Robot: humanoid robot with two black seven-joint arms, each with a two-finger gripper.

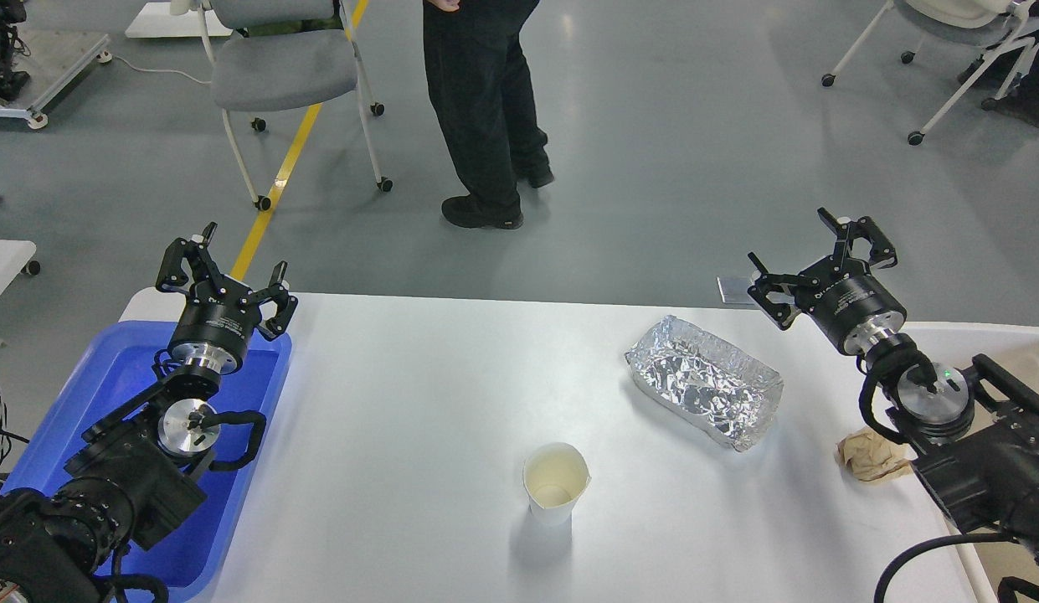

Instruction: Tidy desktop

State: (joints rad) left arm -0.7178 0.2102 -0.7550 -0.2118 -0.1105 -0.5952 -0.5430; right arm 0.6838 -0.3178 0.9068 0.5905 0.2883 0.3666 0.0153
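The white desktop (419, 394) fills the lower half of the head view. A white paper cup (555, 483) stands upright and empty near its front middle. A crinkled foil tray (703, 381) lies to the right of centre. A crumpled brown paper wad (869, 456) sits at the right, partly behind my right arm. My left gripper (224, 264) hangs open above the far end of the blue tray (109, 394), holding nothing. My right gripper (820, 264) is open and empty over the desk's far right edge, beyond the foil tray.
A person in black trousers (486, 109) stands just past the desk's far edge. Wheeled chairs (285, 67) stand on the grey floor behind. A beige-white bin rim (1009, 339) shows at the right under my right arm.
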